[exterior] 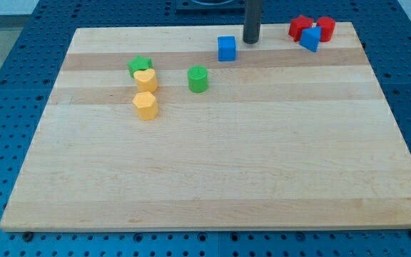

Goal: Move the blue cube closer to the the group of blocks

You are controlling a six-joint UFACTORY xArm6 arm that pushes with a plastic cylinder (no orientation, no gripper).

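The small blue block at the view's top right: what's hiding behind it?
Behind the small blue block sit two red blocks: a red star-like block and a red cylinder. It covers their lower facing edges, so whether they touch cannot be seen.

Pale wooden board (212, 171) on blue perforated table (6, 78); even, bright light.
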